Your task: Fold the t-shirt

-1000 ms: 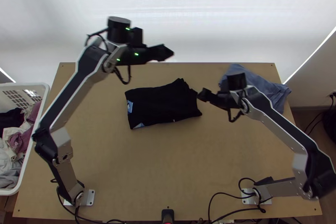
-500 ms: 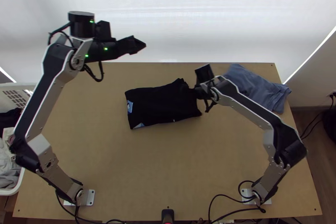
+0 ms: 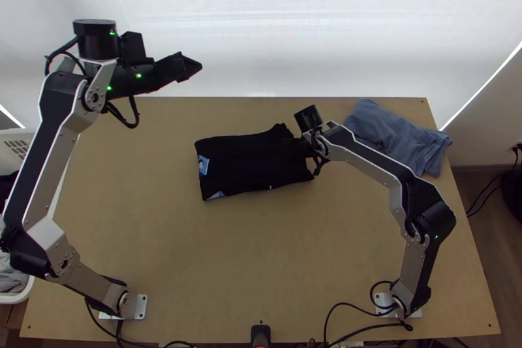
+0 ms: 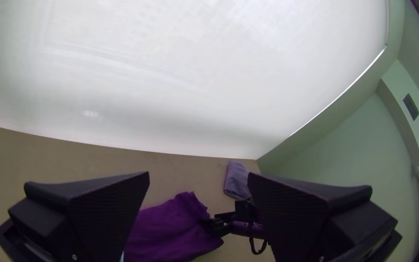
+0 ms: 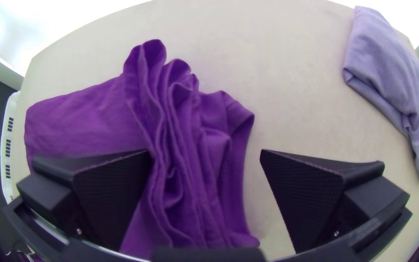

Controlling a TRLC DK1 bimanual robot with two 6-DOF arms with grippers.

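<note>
The t-shirt lies as a folded black bundle on the table in the top view. It looks purple in the right wrist view, where layered folds bunch along one end. My right gripper is at the shirt's right end in the top view. The wrist view shows that right gripper open, with the bunched folds between its fingers and not clasped. High beyond the table's far left part is my left gripper, away from the shirt. In its wrist view the left gripper stands open and holds nothing.
A folded blue-grey cloth rests at the table's far right corner. The white basket with clothes stands at the left edge, partly behind the left arm. Bare tabletop stretches between the shirt and the near edge.
The left arm has swung left, away from the shirt. My right gripper has moved left onto the shirt's right end. The shirt lies about as before.
</note>
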